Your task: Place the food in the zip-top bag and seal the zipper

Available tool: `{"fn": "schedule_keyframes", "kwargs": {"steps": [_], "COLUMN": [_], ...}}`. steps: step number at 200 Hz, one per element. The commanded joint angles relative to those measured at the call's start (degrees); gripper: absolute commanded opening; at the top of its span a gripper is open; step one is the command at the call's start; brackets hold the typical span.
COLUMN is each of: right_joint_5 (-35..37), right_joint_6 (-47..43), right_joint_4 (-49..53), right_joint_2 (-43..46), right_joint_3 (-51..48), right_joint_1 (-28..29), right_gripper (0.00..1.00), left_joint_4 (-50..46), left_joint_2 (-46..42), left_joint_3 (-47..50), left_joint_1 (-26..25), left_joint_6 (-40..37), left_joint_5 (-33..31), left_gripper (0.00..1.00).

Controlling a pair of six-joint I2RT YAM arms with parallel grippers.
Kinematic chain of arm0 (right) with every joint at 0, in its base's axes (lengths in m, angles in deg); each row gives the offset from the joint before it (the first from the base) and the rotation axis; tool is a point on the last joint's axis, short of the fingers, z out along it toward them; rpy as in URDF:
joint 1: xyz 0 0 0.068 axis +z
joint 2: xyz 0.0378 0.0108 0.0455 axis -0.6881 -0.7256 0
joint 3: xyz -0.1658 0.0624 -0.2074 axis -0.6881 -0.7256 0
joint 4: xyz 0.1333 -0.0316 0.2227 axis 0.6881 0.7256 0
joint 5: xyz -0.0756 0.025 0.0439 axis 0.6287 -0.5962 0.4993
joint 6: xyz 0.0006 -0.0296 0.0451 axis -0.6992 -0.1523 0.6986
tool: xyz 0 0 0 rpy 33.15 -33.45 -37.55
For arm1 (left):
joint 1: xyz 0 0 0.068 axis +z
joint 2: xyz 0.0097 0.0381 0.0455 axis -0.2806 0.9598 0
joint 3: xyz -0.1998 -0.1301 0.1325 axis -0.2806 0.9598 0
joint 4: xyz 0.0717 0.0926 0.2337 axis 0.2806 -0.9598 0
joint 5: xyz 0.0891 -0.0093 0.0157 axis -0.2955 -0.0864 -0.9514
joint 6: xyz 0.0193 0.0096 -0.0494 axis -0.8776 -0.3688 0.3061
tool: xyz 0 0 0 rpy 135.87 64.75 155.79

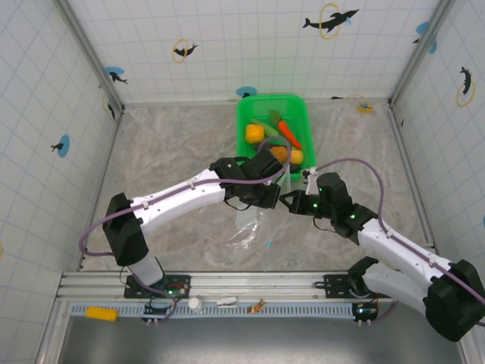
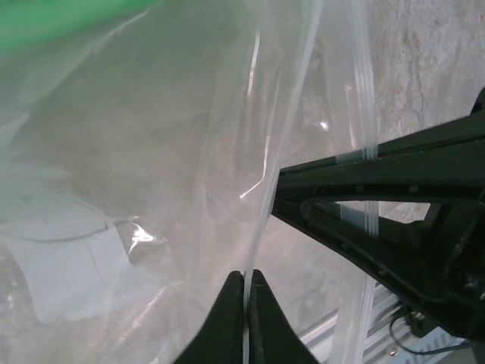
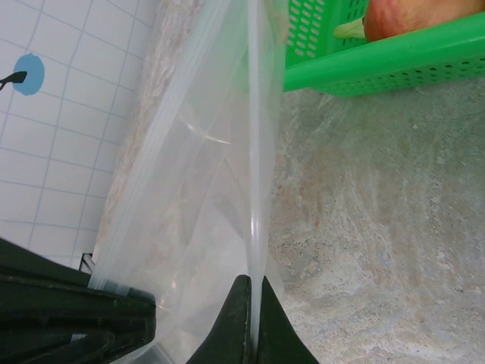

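Observation:
The zip-top bag (image 1: 254, 225) hangs clear and floppy between my two grippers, in front of the green basket. My left gripper (image 2: 244, 287) is shut on the bag's mouth edge, pinching the pale zipper (image 2: 267, 182) strip. My right gripper (image 3: 255, 303) is shut on the zipper (image 3: 258, 152) strip of the facing edge. From above, the left gripper (image 1: 265, 203) and right gripper (image 1: 288, 202) stand close together over the bag's top. The food (image 1: 282, 144), a carrot with yellow and orange pieces, lies in the basket. A reddish-orange piece of food (image 3: 409, 15) shows over the basket wall.
The green mesh basket (image 1: 246, 114) stands at the back centre, just behind the grippers, and its wall (image 3: 379, 68) is near the right gripper. Tiled walls close in the marble table (image 1: 167, 152) on three sides. A metal rail (image 1: 227, 284) runs along the near edge.

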Motion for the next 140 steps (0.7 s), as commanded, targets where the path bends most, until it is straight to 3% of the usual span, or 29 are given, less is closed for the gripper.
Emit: {"fn": "schedule_keyframes", "kwargs": {"steps": [1, 48, 82, 103, 126, 140], "right_joint_5": [2.0, 5.6, 7.8, 9.7, 10.1, 12.4], "right_joint_6": [0.1, -0.3, 0.3, 0.4, -0.4, 0.4], "right_joint_4": [0.7, 5.1, 5.6, 5.8, 4.4, 4.5], "right_joint_2": [0.4, 2.1, 1.6, 0.4, -1.6, -2.0], "right_joint_3": [-0.9, -4.9, -6.2, -3.1, 1.3, 4.9], "right_joint_1": [-0.1, -2.7, -2.3, 0.1, 4.2, 6.7], "right_gripper": [0.0, 0.0, 0.0, 0.0, 0.12, 0.31], "left_joint_4": [-1.8, -17.5, -28.6, -29.5, -27.0, -25.1], "left_joint_2": [0.4, -0.5, -0.3, -1.8, -4.4, -6.4], "left_joint_3": [-2.2, -12.5, -20.7, -19.9, -17.3, -14.1], "left_joint_1": [0.0, 0.1, 0.0, 0.0, 0.1, 0.9], "left_joint_6": [0.9, 3.1, 3.6, 3.6, 2.9, 4.7], "left_joint_5": [-2.1, -14.9, -14.7, -13.3, -13.0, -14.3], "left_gripper": [0.0, 0.0, 0.0, 0.0, 0.0, 0.0]}}
